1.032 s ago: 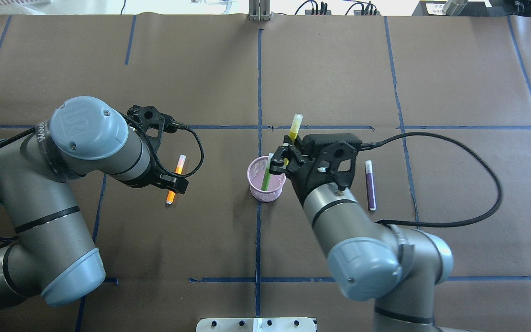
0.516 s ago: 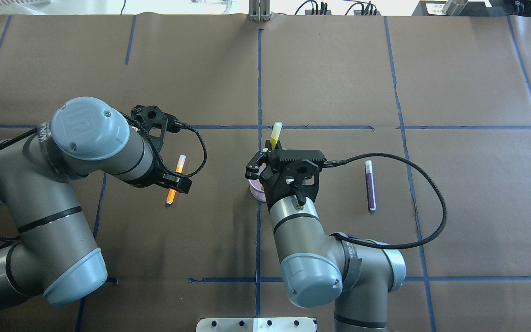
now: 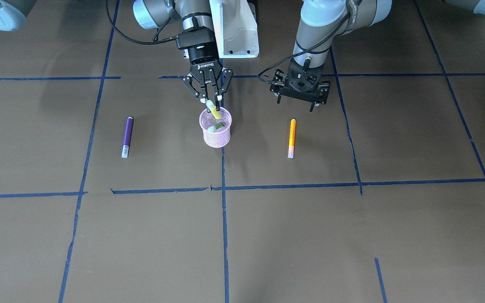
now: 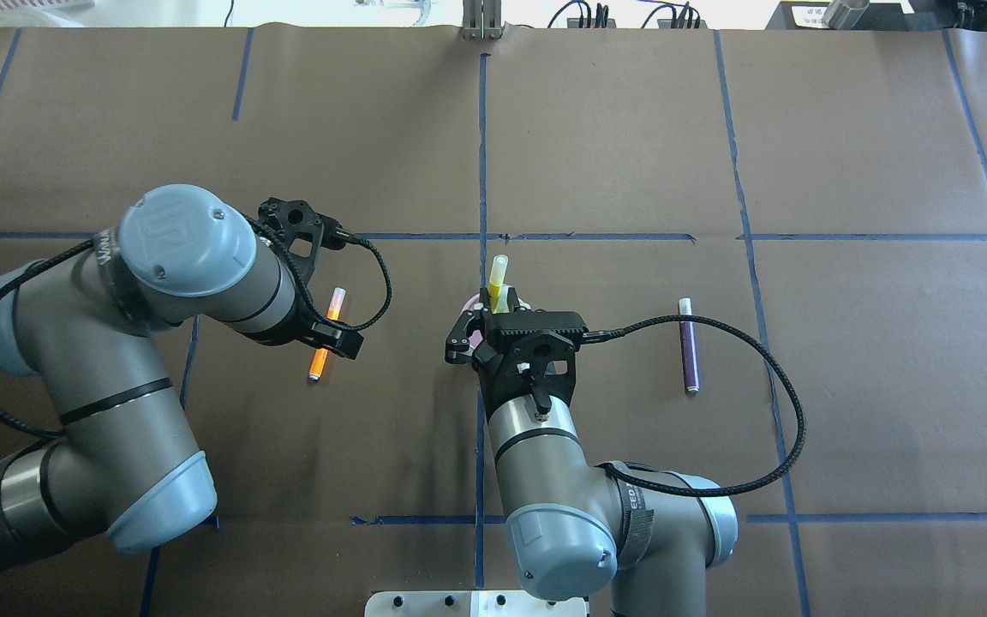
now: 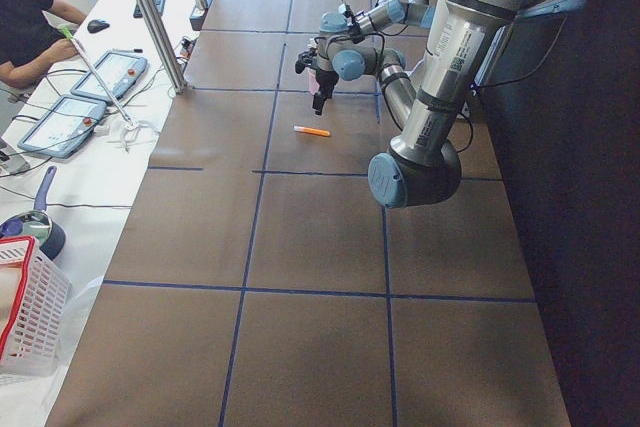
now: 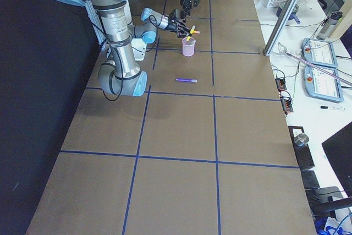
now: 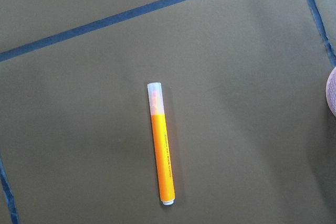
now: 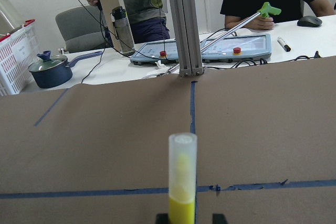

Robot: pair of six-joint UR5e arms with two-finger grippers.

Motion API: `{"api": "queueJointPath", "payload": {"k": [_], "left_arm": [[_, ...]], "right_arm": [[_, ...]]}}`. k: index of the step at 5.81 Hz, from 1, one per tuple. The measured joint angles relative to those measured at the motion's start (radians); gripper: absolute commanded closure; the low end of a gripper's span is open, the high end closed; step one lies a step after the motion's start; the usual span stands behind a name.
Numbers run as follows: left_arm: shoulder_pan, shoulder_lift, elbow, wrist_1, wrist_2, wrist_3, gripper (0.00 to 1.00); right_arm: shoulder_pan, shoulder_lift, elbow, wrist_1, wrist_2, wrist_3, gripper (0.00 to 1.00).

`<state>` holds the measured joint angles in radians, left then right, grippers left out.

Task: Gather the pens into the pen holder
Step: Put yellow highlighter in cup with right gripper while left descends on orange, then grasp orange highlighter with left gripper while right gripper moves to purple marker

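overhead exterior — right end effector (image 4: 498, 307) releases yellow pen (image 4: 498, 278) over pen holder (image 3: 216, 135) rim — purple pen (image 4: 689, 347) apart.

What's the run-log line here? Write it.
right gripper: releasing yellow pen, over pen holder | left gripper: open over orange pen | purple pen: uncollected

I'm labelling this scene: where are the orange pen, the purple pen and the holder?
orange pen (image 7: 164, 156), left wrist view, mid barrel.
purple pen (image 4: 690, 351), overhead view, mid barrel.
holder (image 3: 216, 136), front-facing view, mesh wall.
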<state>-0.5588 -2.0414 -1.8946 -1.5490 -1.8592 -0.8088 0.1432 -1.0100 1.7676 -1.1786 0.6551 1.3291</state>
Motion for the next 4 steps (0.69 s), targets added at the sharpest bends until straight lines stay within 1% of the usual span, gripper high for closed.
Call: {"api": "queueJointPath", "payload": {"k": [1,3,4], "left_arm": [[-0.003,-0.007,0.050,-0.055,0.000,0.014,0.01],[-0.017,-0.021,0.115,-0.083,0.001,0.017,0.01],[-0.025,-0.045,0.166,-0.087,0.001,0.011,0.09]], "right_arm": [[0.006,-0.013,0.051,0.000,0.048,-0.001,0.16],[0.049,-0.121,0.237,-0.004,0.236,-0.001,0.15],[0.108,-0.169,0.292,-0.007,0.373,-0.001,0.14]]}}
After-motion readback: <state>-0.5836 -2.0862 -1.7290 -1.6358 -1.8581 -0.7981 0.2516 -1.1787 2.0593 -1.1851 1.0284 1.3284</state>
